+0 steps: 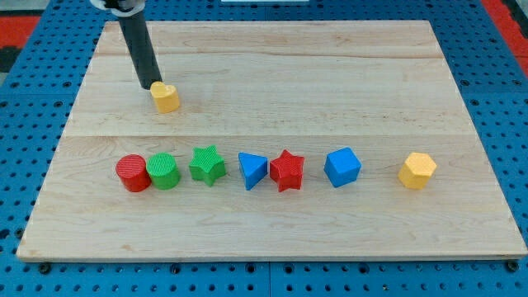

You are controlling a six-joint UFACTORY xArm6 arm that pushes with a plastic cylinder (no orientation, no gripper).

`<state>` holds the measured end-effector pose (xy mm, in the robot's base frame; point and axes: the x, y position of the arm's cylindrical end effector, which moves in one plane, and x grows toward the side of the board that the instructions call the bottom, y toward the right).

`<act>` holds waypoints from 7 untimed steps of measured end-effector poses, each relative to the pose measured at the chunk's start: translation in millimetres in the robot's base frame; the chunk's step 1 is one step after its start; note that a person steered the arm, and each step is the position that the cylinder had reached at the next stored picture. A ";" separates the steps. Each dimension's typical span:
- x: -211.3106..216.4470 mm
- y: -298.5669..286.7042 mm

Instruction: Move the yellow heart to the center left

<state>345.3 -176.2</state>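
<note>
Red cylinder (133, 173) nearest; my tip (149, 86) touching yellow heart (166, 97).

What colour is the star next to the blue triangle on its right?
Red star, seen in the camera view.

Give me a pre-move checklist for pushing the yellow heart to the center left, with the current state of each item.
1. My tip at the yellow heart: ok, it sits at the heart's upper-left edge.
2. Actual contact: cannot tell.
3. Push side suits a move toward the view's left: not ok, my tip is on the heart's left.
4. Board left of the heart free of blocks: ok.
5. Red cylinder and green cylinder away from the heart: ok, well below.
</note>
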 end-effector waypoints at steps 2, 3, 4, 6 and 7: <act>-2.6 63.3; 27.9 43.6; 40.2 -10.8; 38.2 -18.8; 38.2 -30.8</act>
<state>383.5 -207.0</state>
